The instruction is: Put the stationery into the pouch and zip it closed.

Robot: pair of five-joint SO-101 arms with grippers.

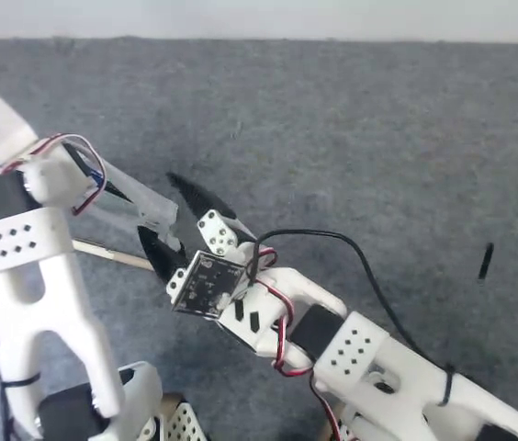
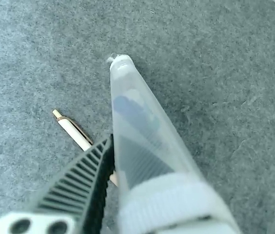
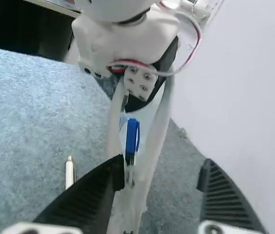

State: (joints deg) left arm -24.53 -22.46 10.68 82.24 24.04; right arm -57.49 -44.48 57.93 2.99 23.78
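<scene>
A grey felt-covered desk (image 1: 378,138) backed by a pale wall carries two white arms at work on a stationery pouch. The left gripper (image 1: 112,191) is clamped on one end of the translucent pouch (image 2: 137,131), holding it clear of the felt over the desk's left half, apparently to steady it for the other arm. The right gripper (image 1: 158,207) stands wide open and holds nothing. Its black jaws straddle the pouch's free end, one jaw against the pouch wall, likely placed to pinch the opening or the zip pull. A blue item (image 3: 131,136) shows through the plastic, already inside. A cream pen (image 1: 107,253) lies on the felt just beside the pouch, not yet packed. A small black object (image 1: 485,261) sits well apart near the right edge.
</scene>
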